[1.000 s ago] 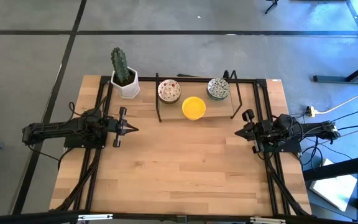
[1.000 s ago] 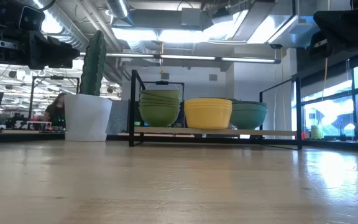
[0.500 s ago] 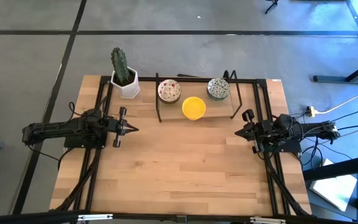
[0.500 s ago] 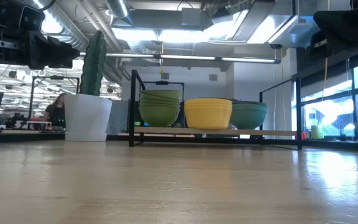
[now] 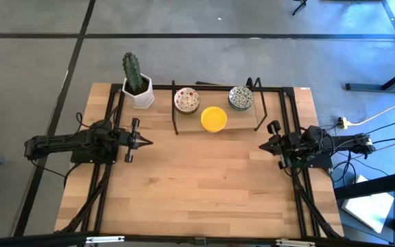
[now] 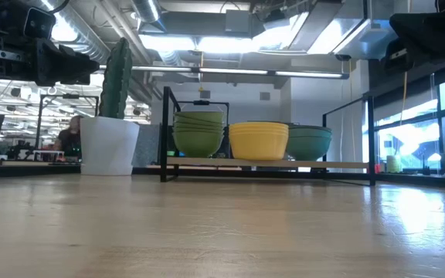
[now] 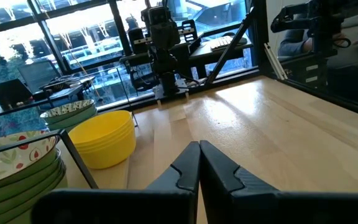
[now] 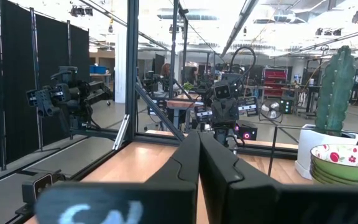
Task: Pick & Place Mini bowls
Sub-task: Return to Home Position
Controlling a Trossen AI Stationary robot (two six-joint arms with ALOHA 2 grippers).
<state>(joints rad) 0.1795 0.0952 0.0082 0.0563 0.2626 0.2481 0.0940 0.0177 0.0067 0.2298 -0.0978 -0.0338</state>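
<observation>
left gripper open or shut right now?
Shut. In the left wrist view the left gripper has its two fingers pressed together along their length, with nothing between them.

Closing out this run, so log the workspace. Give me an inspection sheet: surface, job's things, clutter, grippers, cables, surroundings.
Surface: wooden table, nothing seen on it in front of the shelf rack.
Job's things: three stacks on the rack: red-speckled bowls, yellow bowls, green-grey patterned bowls.
Clutter: cactus pot beside the rack.
Grippers: left gripper shut, at the table's left; right gripper shut, at its right; both empty.
Cables: black cables along the table's sides; pale cable on the floor.
Surroundings: grey floor; a person far behind.
</observation>
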